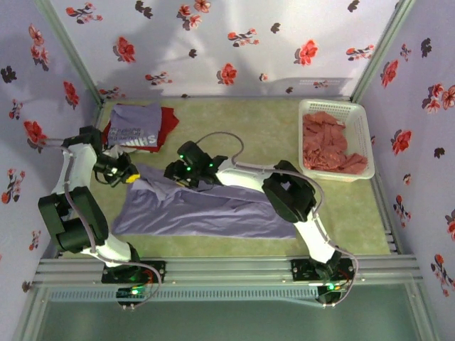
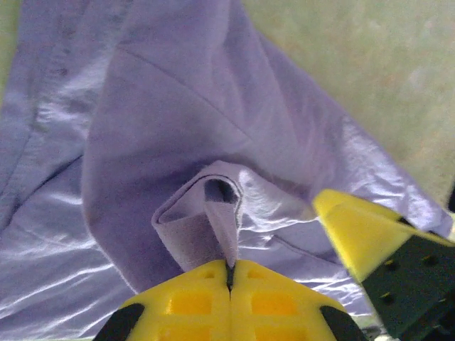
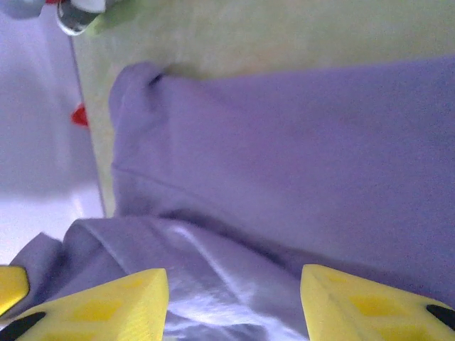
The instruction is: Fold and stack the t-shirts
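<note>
You are folding the lavender t-shirt (image 1: 206, 209) — left gripper (image 2: 229, 266) pinches its edge, right gripper (image 3: 233, 275) stands apart; probably it must grip next.

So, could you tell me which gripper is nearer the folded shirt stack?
Left: the left gripper is just in front of the stack; the right gripper is farther right, over the lavender shirt.

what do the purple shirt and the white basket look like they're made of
Purple shirt: soft thin cloth, likely cotton knit, matte with faint sheen; it drapes, wrinkles and bunches. White basket: rigid plastic, seemingly, smooth; slatted molded walls.
</note>
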Tool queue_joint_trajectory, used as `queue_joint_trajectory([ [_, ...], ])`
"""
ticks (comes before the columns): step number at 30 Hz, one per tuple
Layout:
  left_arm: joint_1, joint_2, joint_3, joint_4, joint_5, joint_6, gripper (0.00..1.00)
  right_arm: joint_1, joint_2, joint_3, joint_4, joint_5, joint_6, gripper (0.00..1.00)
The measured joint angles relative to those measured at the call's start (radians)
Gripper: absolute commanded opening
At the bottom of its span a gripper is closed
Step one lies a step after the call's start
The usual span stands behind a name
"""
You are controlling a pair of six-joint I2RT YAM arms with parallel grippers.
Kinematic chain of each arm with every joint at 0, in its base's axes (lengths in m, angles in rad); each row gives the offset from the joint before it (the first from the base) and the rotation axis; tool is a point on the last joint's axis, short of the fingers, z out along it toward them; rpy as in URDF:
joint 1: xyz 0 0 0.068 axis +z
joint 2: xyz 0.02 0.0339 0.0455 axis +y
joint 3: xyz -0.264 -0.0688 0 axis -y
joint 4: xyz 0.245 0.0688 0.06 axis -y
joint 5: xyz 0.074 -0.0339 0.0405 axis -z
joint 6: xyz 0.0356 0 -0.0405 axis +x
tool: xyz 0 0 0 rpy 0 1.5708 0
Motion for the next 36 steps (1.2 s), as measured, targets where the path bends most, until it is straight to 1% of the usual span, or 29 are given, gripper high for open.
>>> queue_joint_trajectory([
  [5,0.0,0.0,0.002,0.051,0.058,-0.005,0.02,0.035,0.011,-0.016,0.036,-0.015,0.067,0.53],
  [7,0.0,0.001,0.01,0.056,0.072,-0.007,0.02,0.041,0.011,-0.029,0.04,-0.016,0.071,0.53],
  [11,0.0,0.016,0.034,0.065,0.095,-0.007,0.02,0.046,0.011,-0.024,-0.032,-0.01,0.047,0.52],
  [14,0.0,0.037,0.049,0.066,0.101,-0.007,0.03,0.051,0.012,0.054,-0.19,0.019,-0.029,0.52],
  [18,0.001,0.055,0.063,0.064,0.103,-0.006,0.03,0.068,0.015,0.241,-0.392,0.094,-0.184,0.52],
  [21,0.001,0.067,0.081,0.058,0.106,-0.003,0.03,0.086,0.002,0.288,-0.424,0.135,-0.316,0.52],
  [27,0.001,0.09,0.102,0.051,0.109,-0.003,0.03,0.111,0.026,0.301,-0.465,0.149,-0.555,0.52],
  [32,0.001,0.101,0.107,0.05,0.11,-0.002,0.03,0.124,0.088,0.36,-0.492,0.15,-0.661,0.51],
  [36,0.001,0.101,0.109,0.048,0.111,-0.002,0.03,0.135,0.107,0.372,-0.491,0.149,-0.695,0.51],
])
